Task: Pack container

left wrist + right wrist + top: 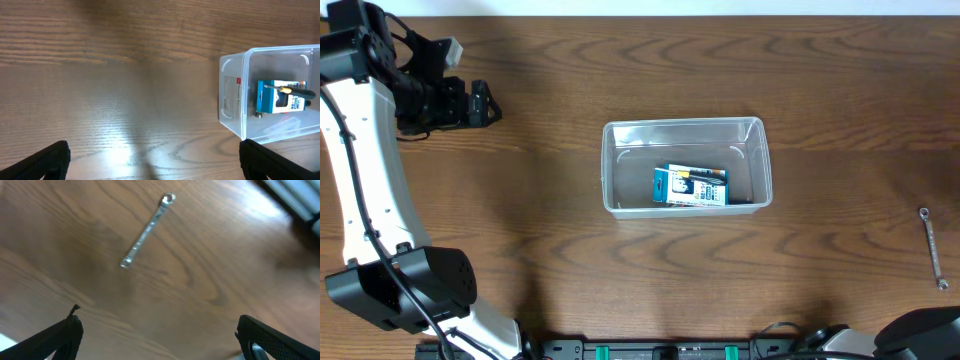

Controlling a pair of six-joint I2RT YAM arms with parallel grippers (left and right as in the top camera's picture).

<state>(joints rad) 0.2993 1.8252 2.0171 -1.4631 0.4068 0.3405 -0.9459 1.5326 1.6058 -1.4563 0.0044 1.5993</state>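
Container point(610, 168) holds a blue-and-white box point(690, 187); left fingers point(46, 161) and right fingers point(56, 341) spread wide, empty.

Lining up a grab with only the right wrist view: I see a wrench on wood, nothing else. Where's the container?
Observer: Overhead, the clear container sits in the middle of the table; the wrench lies near the right edge, well apart from it.
Operator: Anything inside already?
Observer: A blue-and-white box lies on its floor.
Operator: Left arm in the way?
Observer: No, the left gripper hangs open over bare wood to the container's left.
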